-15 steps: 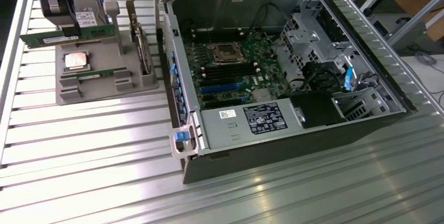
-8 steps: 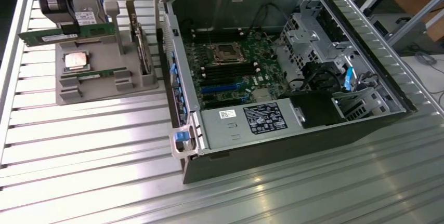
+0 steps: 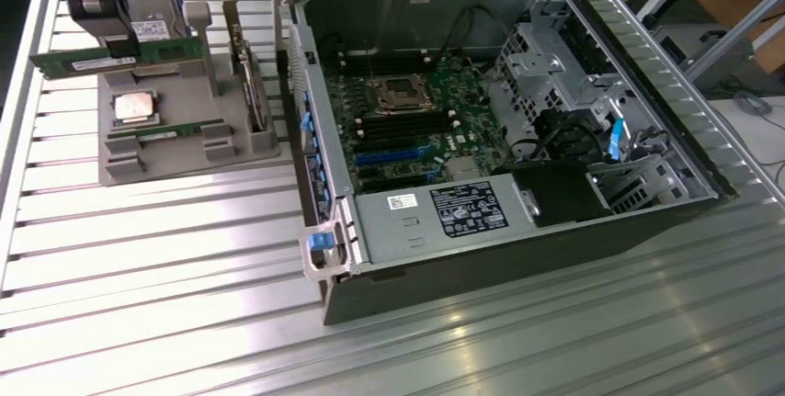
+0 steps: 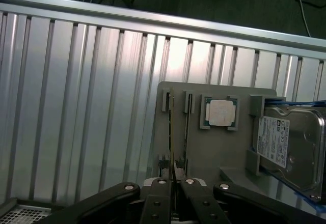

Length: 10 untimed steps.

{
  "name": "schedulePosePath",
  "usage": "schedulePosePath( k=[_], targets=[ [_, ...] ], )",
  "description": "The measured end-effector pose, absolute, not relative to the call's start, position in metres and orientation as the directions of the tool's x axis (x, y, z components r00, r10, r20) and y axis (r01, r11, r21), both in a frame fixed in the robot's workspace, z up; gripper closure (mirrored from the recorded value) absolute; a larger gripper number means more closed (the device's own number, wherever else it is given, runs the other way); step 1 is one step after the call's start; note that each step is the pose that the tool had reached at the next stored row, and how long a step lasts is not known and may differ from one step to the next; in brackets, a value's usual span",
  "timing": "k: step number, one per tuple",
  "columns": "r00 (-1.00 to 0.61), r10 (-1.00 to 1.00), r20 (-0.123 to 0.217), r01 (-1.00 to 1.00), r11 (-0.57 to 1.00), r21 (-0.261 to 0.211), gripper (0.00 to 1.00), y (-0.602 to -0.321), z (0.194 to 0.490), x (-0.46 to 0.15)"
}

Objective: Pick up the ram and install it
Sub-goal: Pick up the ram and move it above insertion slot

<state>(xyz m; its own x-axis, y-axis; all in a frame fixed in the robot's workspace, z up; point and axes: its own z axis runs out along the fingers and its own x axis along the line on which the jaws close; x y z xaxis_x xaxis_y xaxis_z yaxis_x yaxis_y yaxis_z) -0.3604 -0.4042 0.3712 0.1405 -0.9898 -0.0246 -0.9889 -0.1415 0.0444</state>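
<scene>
End effector (image 3: 118,45) is closed on the ram (image 3: 73,62), gripping it near mid-length. The ram sits level above the grey holder (image 3: 184,93), at the exterior view's upper left.

Room: a bare strip of ribbed surface (image 3: 147,249) runs between holder and case (image 3: 516,258), with more open surface in front. The case is open on top, and its raised side wall faces the holder. A card (image 3: 249,79) stands on edge at the holder's case side. The motherboard (image 3: 411,134) lies flat inside, with dark slots beside the socket and nothing over them. The ram and the case are well apart.

The exterior view gives the ram side-on, green with a white label, plus a second ram (image 3: 172,130) seated in the holder just beside the CPU (image 3: 132,107), and a drive (image 3: 153,12) behind the end effector.

The wrist view gives the ram (image 4: 172,132) edge-on as a thin line running out from the end effector (image 4: 175,182), with both fingers (image 4: 162,199) pressed to it. Past it are the holder (image 4: 214,158), CPU (image 4: 221,113), drive (image 4: 288,147) and the surface's edge rail (image 4: 153,23).
</scene>
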Motion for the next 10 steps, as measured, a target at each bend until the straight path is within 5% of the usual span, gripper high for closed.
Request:
schedulePosePath(
  k=[10],
  targets=[
    [0.083,-0.996,-0.024,-0.995,-0.084,0.044,0.87,-0.4043,0.3730,-0.3605]
  ],
)
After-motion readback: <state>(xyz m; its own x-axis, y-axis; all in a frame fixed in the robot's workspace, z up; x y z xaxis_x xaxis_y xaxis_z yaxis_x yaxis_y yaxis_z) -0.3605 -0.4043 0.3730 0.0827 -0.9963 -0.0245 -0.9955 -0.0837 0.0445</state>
